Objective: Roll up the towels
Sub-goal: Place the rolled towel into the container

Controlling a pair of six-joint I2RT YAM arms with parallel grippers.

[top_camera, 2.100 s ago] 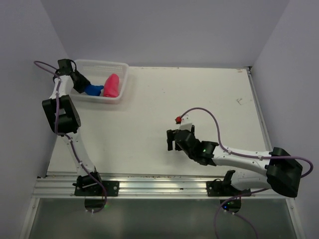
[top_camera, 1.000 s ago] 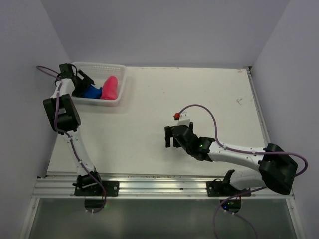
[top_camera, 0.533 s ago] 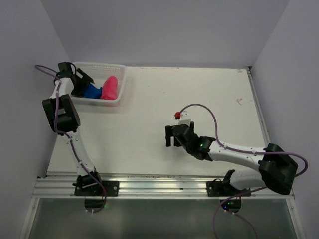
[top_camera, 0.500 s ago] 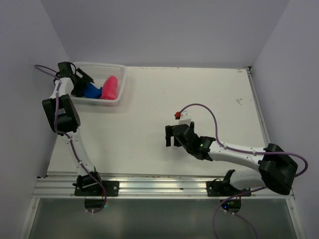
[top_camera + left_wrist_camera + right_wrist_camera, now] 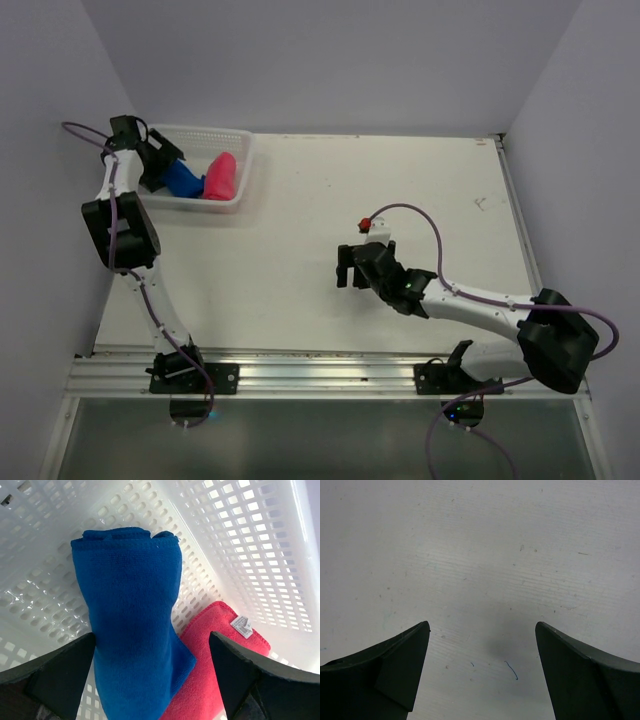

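Both towels lie side by side in the white mesh basket (image 5: 243, 140) at the far left corner. The blue towel (image 5: 184, 179) (image 5: 130, 600) is a thick roll. To its right rests the pink-red towel (image 5: 221, 175) (image 5: 215, 675), a white label showing on it. My left gripper (image 5: 158, 166) (image 5: 151, 636) hangs open over the near end of the blue roll, one finger on each side, not squeezing it. My right gripper (image 5: 346, 270) (image 5: 482, 626) stands open over bare table near the middle, holding nothing.
The basket's walls (image 5: 260, 555) rise close around the left gripper. A purple wall stands just left of the left arm. A tiny blue thread (image 5: 511, 670) lies on the white table (image 5: 400, 180) under the right gripper.
The left gripper has opened wider, barely moving from its place. The right gripper has shifted slightly away from the near edge. Both towels stay put.
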